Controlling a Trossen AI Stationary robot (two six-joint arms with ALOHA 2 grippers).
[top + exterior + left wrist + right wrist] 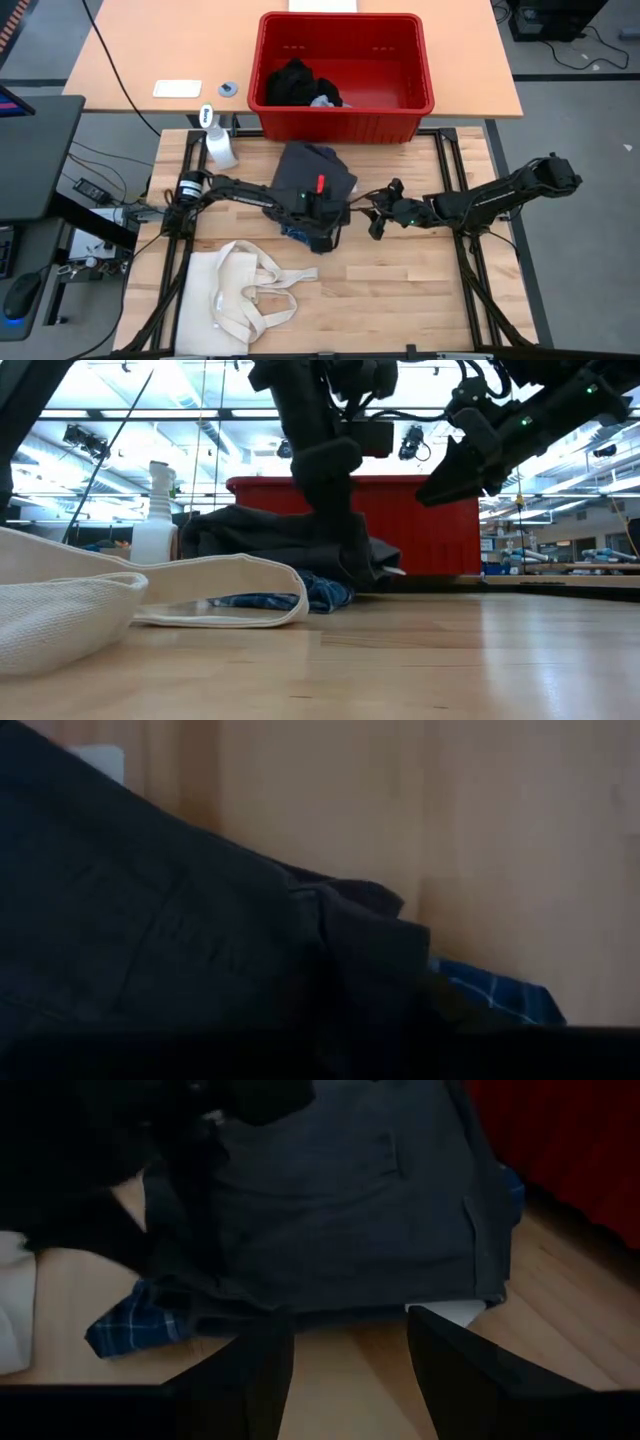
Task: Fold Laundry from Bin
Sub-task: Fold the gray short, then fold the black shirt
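The left gripper (318, 215) sits on the near edge of the dark grey garment (312, 172); whether its fingers are apart cannot be told. The right gripper (377, 222), fingers apart and empty, hovers just beside the garment's right edge. Beyond stands the red bin (345, 118).

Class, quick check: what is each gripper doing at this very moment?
Left gripper: down on the dark grey piece; open or shut cannot be told.
Right gripper: open, empty, beside that piece.
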